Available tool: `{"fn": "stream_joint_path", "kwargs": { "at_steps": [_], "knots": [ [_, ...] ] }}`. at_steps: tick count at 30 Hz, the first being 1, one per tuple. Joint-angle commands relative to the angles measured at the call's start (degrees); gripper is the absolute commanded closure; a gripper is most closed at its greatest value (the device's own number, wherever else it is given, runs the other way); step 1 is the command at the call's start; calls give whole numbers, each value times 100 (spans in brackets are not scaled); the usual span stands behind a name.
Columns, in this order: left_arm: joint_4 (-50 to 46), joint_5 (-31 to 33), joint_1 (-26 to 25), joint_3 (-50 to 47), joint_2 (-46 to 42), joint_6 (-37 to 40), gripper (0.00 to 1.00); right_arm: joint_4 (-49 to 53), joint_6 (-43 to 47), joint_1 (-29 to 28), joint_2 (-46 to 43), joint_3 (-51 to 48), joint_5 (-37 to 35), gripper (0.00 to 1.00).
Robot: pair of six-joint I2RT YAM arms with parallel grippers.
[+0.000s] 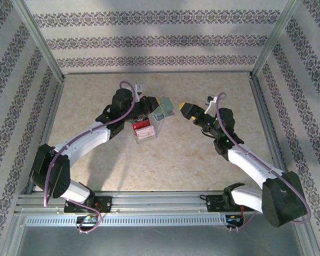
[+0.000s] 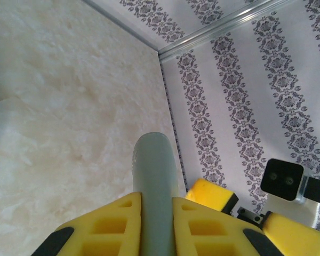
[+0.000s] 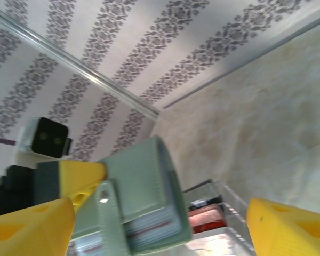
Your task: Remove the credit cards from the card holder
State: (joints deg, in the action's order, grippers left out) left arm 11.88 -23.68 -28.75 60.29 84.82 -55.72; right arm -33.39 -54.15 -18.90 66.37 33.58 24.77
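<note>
The card holder (image 1: pixel 161 113) is a pale teal wallet held off the table over the middle. My left gripper (image 1: pixel 156 106) is shut on it; in the left wrist view its yellow fingers (image 2: pixel 117 224) clamp the wallet's edge (image 2: pixel 156 170). In the right wrist view the card holder (image 3: pixel 141 184) hangs partly open, and the edges of the credit cards (image 3: pixel 152 230) show in its slots, pale with a reddish stripe. My right gripper (image 1: pixel 185 110) is open just right of the wallet, apart from it, with its fingers (image 3: pixel 288 226) spread wide.
A clear plastic tray (image 1: pixel 146 132) with red and black contents (image 3: pixel 210 216) sits on the table below the wallet. Patterned walls and metal rails (image 1: pixel 264 112) close in the marble-look table. Bare table lies in front of the tray and to both sides.
</note>
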Motion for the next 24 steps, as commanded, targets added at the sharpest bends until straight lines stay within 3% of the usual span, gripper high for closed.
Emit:
{"fn": "stream_joint_path", "kwargs": {
  "at_steps": [1, 3, 10, 24],
  "knots": [
    [911, 279, 62, -113, -263, 24, 100, -689, -654, -158, -28, 19, 169, 10],
    [1374, 300, 53, -252, -239, -189, 100, -774, -885, -431, 87, -39, -182, 3],
    [1596, 293, -21, -280, -229, -289, 100, -1832, -1393, -748, 928, 20, -468, 4],
    [1756, 112, -114, -357, -132, -457, 98, -3085, -1533, -792, 1769, 531, -346, 29]
  ]
}}
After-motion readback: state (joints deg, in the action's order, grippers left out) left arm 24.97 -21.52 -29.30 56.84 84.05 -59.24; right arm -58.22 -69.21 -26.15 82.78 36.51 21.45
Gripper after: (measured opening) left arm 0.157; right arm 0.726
